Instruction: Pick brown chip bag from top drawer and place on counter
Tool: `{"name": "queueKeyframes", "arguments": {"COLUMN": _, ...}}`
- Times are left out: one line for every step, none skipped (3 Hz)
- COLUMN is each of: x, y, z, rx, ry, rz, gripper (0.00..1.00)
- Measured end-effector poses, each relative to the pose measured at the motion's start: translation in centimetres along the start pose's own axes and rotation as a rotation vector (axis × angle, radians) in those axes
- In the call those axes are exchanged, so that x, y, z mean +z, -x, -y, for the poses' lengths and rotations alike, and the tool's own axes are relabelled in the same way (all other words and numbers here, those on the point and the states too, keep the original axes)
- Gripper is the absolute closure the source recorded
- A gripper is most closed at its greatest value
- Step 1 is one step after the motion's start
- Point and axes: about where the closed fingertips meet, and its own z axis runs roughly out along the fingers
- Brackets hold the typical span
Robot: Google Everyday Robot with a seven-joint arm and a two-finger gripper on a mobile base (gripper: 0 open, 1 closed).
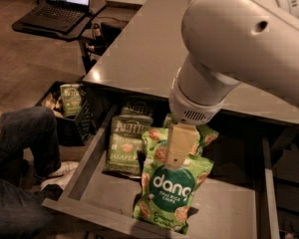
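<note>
the brownish-olive jalapeño chip bag (pixel 124 146) lies ungrasped in the open grey metal drawer (pixel 224 203), so lifting and placing remain. the pale gripper (pixel 177 156) hangs at a green dang bag (pixel 172 190); i cannot tell how its jaws stand.

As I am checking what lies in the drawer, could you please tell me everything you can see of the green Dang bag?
The Dang bag is a glossy green pouch with white lettering on a dark round badge and pictures of chips. It lies in the open drawer, bottom end near the front edge, with an olive jalapeño bag alongside. The gripper hangs over its top end; contact cannot be told.
</note>
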Motion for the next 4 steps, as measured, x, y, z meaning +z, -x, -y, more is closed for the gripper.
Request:
{"name": "queueKeyframes", "arguments": {"x": 2.7, "y": 1.7, "z": 0.3, "rx": -0.038, "ry": -0.013, "rz": 0.007, "gripper": 0.0}}
{"name": "queueKeyframes", "arguments": {"x": 8.0, "y": 3.6, "z": 1.7, "rx": -0.048, "ry": -0.002, "rz": -0.039, "gripper": 0.0}}
{"name": "queueKeyframes", "arguments": {"x": 8.1, "y": 3.6, "z": 1.7, "rx": -0.048, "ry": -0.002, "rz": -0.04, "gripper": 0.0}}
{"name": "queueKeyframes", "arguments": {"x": 9.9, "y": 4.8, "z": 1.2, "rx": -0.048, "ry": 0.008, "rz": -0.025, "gripper": 0.0}}
